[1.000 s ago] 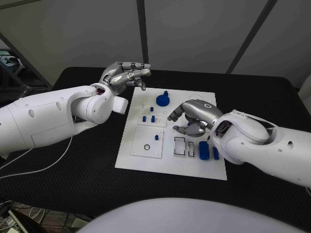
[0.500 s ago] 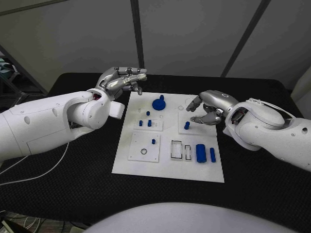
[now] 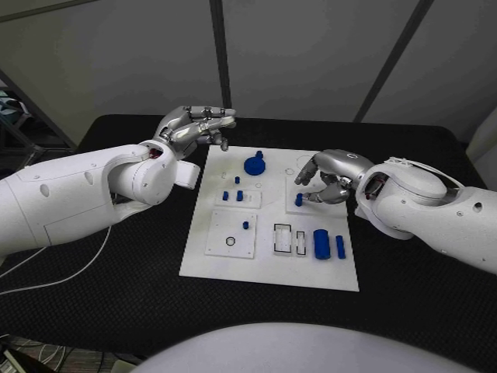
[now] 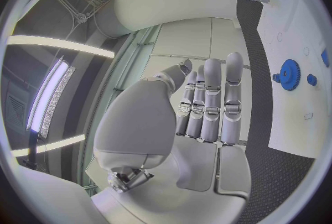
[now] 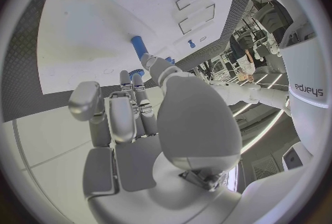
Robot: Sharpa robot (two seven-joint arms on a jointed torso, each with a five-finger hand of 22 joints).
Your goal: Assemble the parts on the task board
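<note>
1. The counter (image 3: 114, 295) was the black surface under everything, with the white task board (image 3: 271, 268) lying flat in the middle of it, between the two arms.
2. The left hand (image 3: 195, 126) hung off the board's far left corner, fingers held out nearly straight with nothing in them, pretty much where it was a second ago. From the left wrist view the fingers (image 4: 211, 97) lay side by side and the grip was bare.
3. The right hand (image 3: 327, 177) was the one that moved: a second ago it sat higher over the middle of the board, then it moved clear toward the far right, and now it had dipped down at the small blue peg (image 3: 299, 200) standing in the right-hand plate. Its fingertips were right at the peg, but whether they actually pinched it couldn't be told; in the right wrist view a fingertip (image 5: 148, 60) looked to be touching the peg (image 5: 140, 47) with the other fingers loosely bent.
4. The blue gear (image 3: 255, 164) sat untouched near the far edge, and the two blue blocks (image 3: 328, 245) still lay near the slots on the board's near right.
5. Guess: it was in the middle of seating or re-gripping that peg, so the assembly looked only partly done.
</note>
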